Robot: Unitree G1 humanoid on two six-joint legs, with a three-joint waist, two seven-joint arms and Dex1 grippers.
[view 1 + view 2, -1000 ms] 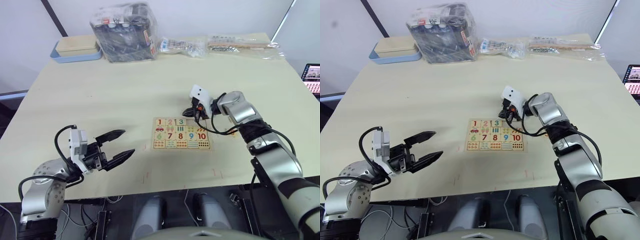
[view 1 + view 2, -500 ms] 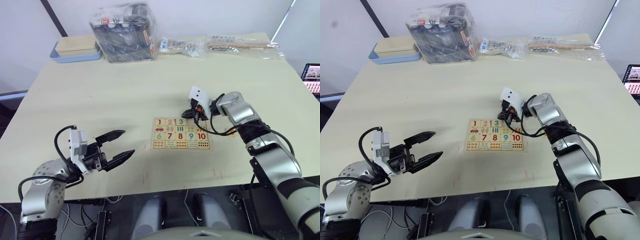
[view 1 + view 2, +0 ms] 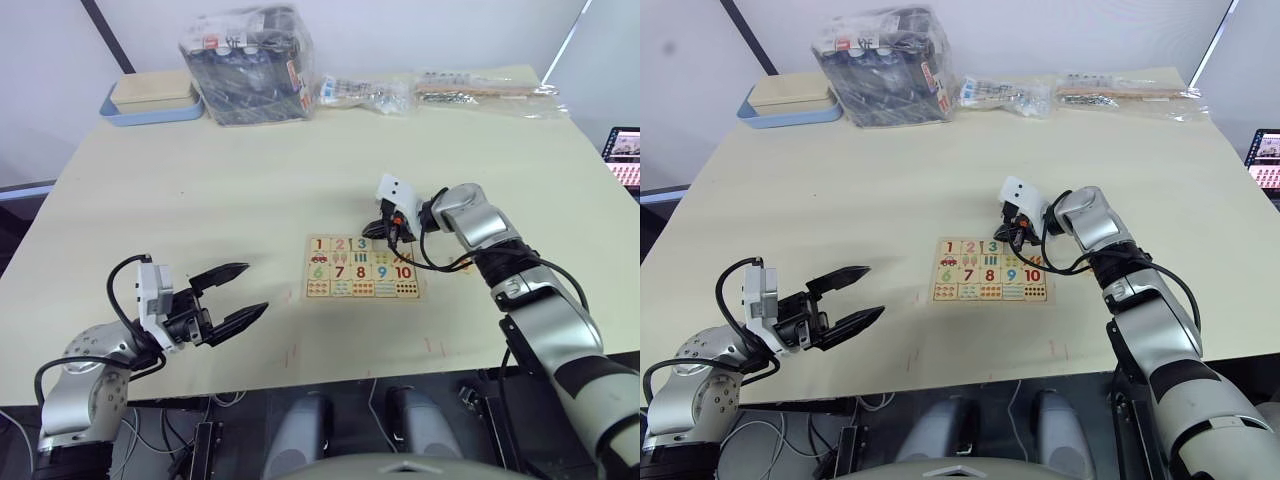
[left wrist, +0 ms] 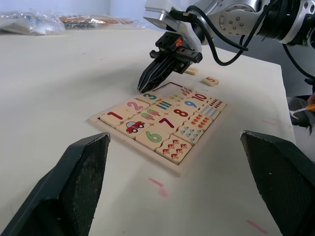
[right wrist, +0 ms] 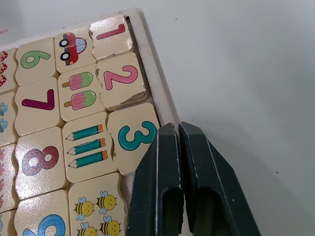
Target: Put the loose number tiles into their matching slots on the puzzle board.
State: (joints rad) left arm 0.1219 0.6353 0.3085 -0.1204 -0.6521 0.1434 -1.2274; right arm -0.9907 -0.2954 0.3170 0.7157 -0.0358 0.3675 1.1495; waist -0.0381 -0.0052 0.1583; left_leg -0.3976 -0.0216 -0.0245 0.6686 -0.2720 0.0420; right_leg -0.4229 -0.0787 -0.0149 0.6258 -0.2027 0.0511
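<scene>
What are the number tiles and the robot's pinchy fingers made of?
The number tiles look like pale wood: matte, with chipped edges and painted digits, set in the puzzle board. The right gripper, shut beside the 3, has dark, dull fingers, probably plastic or coated metal.

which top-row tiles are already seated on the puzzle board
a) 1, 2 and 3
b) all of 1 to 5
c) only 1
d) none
a: the right wrist view shows the 1 tile, 2 tile and 3 tile sitting in the puzzle board, with the shut right gripper beside the 3; the 5 tile lies off the board.
</scene>
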